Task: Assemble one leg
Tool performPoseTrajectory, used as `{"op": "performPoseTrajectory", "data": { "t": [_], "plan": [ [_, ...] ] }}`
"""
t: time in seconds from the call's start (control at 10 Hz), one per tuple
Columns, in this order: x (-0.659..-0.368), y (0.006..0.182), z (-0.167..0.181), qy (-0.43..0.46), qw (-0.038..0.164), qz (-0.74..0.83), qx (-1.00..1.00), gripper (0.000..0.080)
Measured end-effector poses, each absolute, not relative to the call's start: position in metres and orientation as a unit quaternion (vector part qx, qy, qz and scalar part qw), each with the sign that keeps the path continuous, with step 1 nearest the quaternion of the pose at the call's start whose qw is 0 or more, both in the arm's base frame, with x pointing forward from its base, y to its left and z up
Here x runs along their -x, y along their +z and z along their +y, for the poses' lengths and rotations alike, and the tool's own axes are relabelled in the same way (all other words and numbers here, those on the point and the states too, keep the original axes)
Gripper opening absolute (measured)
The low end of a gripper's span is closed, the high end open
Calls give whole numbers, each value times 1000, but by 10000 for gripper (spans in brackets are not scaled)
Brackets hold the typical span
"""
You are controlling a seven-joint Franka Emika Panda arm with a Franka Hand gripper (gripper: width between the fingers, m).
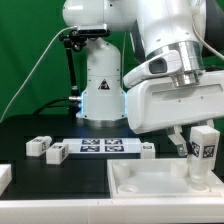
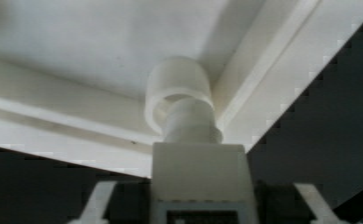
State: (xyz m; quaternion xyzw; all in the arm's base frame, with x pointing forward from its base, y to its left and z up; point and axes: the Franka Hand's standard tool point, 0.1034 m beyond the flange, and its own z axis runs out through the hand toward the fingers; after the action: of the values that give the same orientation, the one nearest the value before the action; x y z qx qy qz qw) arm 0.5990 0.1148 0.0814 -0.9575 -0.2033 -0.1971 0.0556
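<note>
The arm (image 1: 165, 60) fills the exterior view's right and reaches down over the dark table (image 1: 70, 180). Below it lies the wide white panel (image 1: 150, 200), with its raised rim and recessed corners. Behind the panel the marker board (image 1: 105, 147) lies flat on the table.

The leg (image 1: 204, 150) stands tilted over the panel's corner on the exterior view's right, tag facing the camera. Its lower end is down at the panel, though neither view shows whether it is seated.

The wrist view shows the relation that matters. The leg's block (image 2: 199, 175) lies directly between the two fingers (image 2: 103, 200). Its round peg (image 2: 183, 100) runs straight away from the wrist toward the panel's inner corner (image 2: 89, 60). The leg's long axis therefore appears to line up with the jaws' own approach line, tilted in the scene, with no sideways offset to correct.

The jaws stand closed on the block, with a finger on each side. They appear to clamp the leg rather than merely bracket it.

The coming move is probably to lower the peg into the corner socket. A tilted peg could bind.

Three spare blocks (image 1: 37, 147), (image 1: 57, 153), (image 1: 147, 150) lie well apart, near the marker board.
</note>
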Motion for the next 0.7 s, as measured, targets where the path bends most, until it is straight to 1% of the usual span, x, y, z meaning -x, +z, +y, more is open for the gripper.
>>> {"op": "performPoseTrajectory", "data": {
  "t": [0.1,0.3,0.5,0.7],
  "plan": [
    [-600,81,114,-197,55,-202,958,288],
    [-598,74,112,-196,55,-200,958,288],
    [-600,72,115,-210,51,-199,956,288],
    [-598,64,115,-207,52,-198,957,288]
  ]
}}
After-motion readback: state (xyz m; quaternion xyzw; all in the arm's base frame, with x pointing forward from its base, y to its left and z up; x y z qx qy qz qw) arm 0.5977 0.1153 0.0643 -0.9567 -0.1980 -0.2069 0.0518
